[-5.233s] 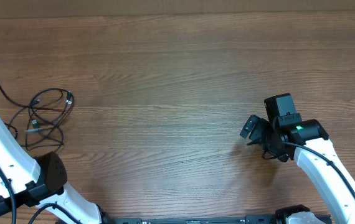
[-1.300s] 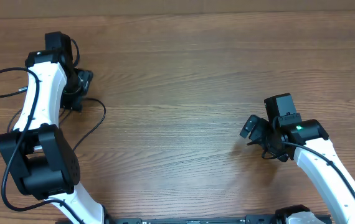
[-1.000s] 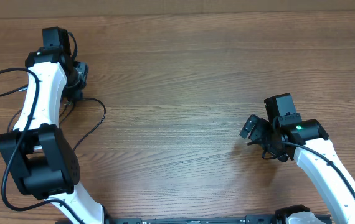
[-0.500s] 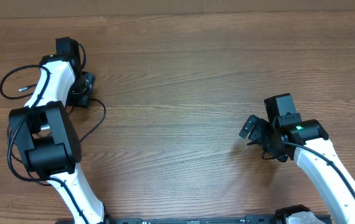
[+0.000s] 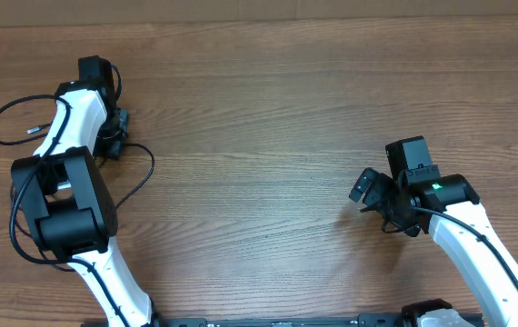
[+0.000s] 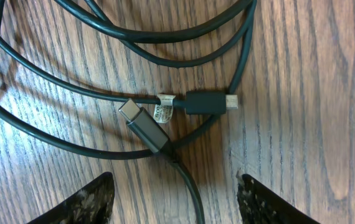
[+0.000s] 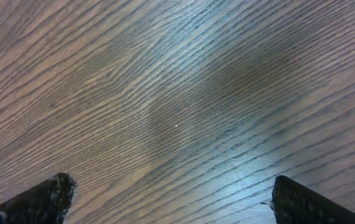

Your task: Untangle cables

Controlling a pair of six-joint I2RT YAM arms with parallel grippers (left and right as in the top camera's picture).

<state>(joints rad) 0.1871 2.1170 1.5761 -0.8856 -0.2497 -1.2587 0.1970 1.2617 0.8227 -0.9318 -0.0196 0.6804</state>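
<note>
A: Two plug ends lie side by side in the middle of the left wrist view: a grey USB-C plug (image 6: pixel 143 127) and a black silver-tipped plug (image 6: pixel 212 101) with a white label (image 6: pixel 165 107) on its cord. More of the cables (image 6: pixel 245 50) arc across above and under them.

B: And the left gripper (image 6: pixel 174 194)?

A: Its jaws are spread, one finger in each lower corner, and nothing is pinched. One cord runs down between them on the table (image 6: pixel 302 124). I can't tell whether they're low enough to close on it.

B: What's moved?

A: Plenty. Five seconds ago the cables were a compact tangle at the left of the overhead frame, with the arm off to the side. Now that gripper sits over them at upper left. The arm's own cable loops toward the left edge and one strand of the tangle curves down-right. In the last half second the left loop has widened a little.

B: So the tangle's loosening?

A: Partly, I'd judge, since cords cross beside both plugs. The right gripper (image 5: pixel 368 191) hasn't budged, jaws wide over bare wood at right of frame.
</note>
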